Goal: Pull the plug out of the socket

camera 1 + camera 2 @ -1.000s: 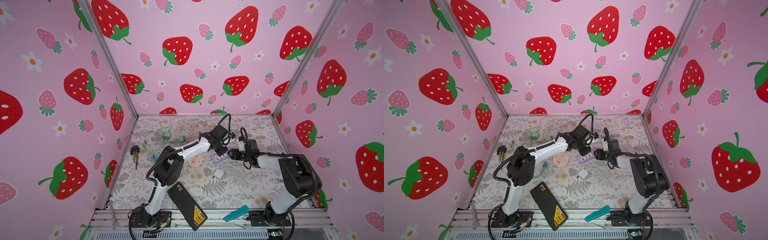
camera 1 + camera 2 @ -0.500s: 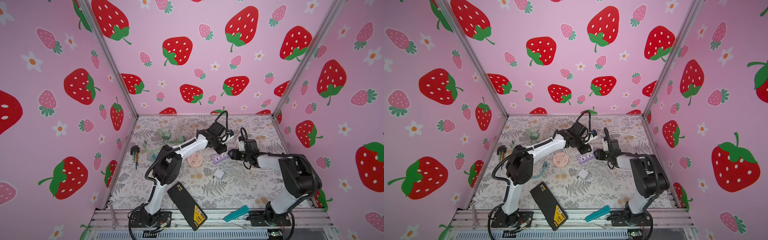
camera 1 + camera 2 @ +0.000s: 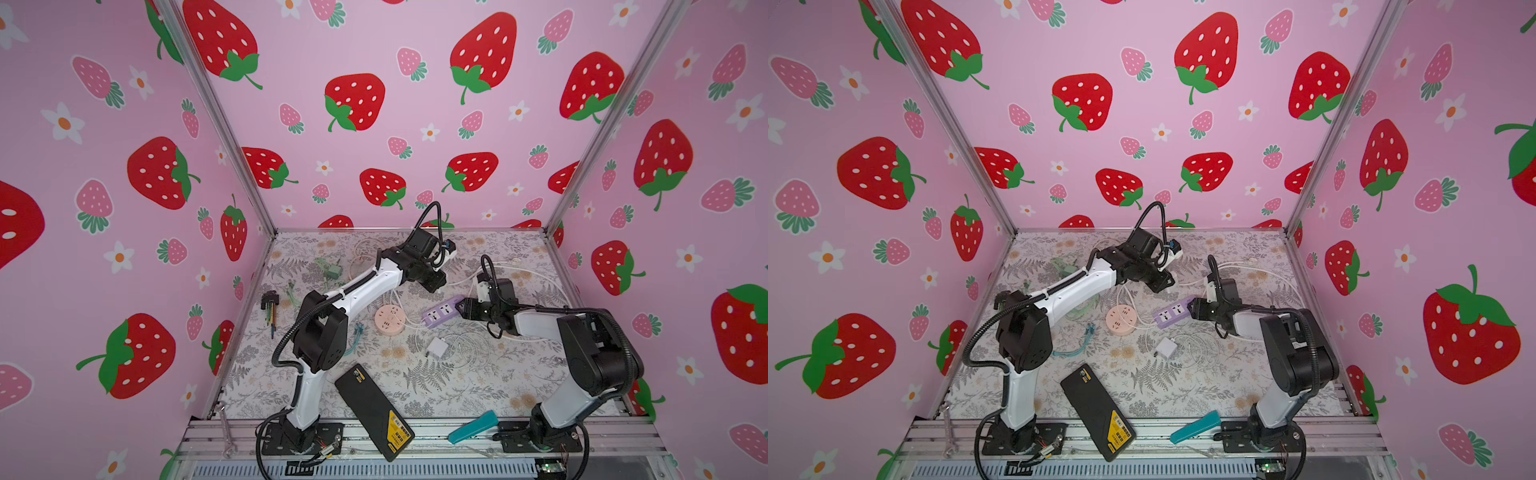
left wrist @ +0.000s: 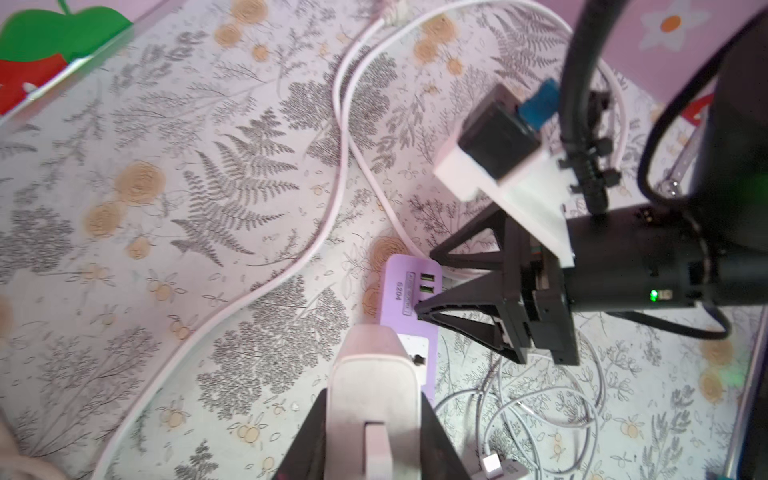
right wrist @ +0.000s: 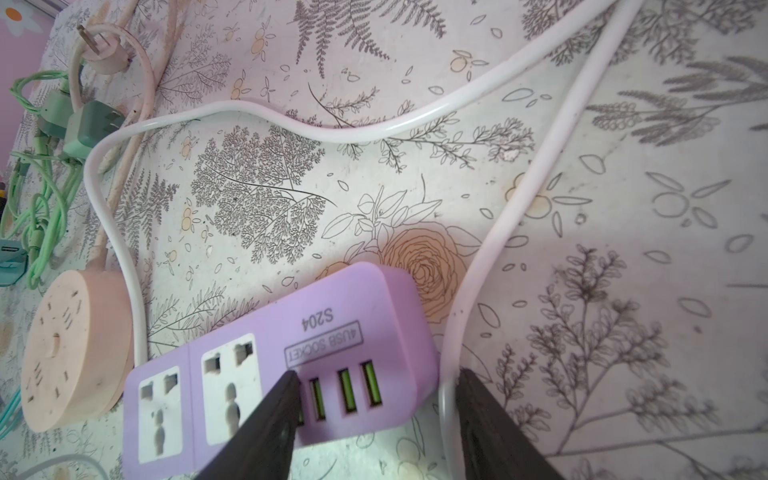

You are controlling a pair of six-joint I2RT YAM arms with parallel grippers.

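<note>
The work surface is a flat floral-print table cover [image 3: 478,382], matte and lightly soiled, with cords lying across it. The socket is a purple power strip [image 5: 270,361] at the centre of the table, right of a round pink socket hub [image 3: 389,318]. It is a smooth moulded-plastic bar with rounded corners, two white outlet faces and a row of green USB ports [image 5: 345,390]. The right gripper [image 5: 378,374] straddles the USB end of the strip with its dark fingers closed against it, pinning it to the table. A glossy white cord [image 5: 374,124] passes just inside one finger. Both outlet faces show empty in the right wrist view, so the plug is judged to be out of the socket. The left gripper [image 4: 372,415] pinches the plug [image 4: 370,365], a pale, smooth block with rounded shoulders and a raised rib, above and just to the far-left of the strip. Its pins are hidden. The step in hand is judged to be clearing the plug away. Lift in line with the pins until they are well apart from the outlet face. Release the strip only after that. Route the plug away from the loose loops of cord to avoid dragging the light strip. Grip force can be moderate, because the hard plastic is slippery but rigid.
</note>
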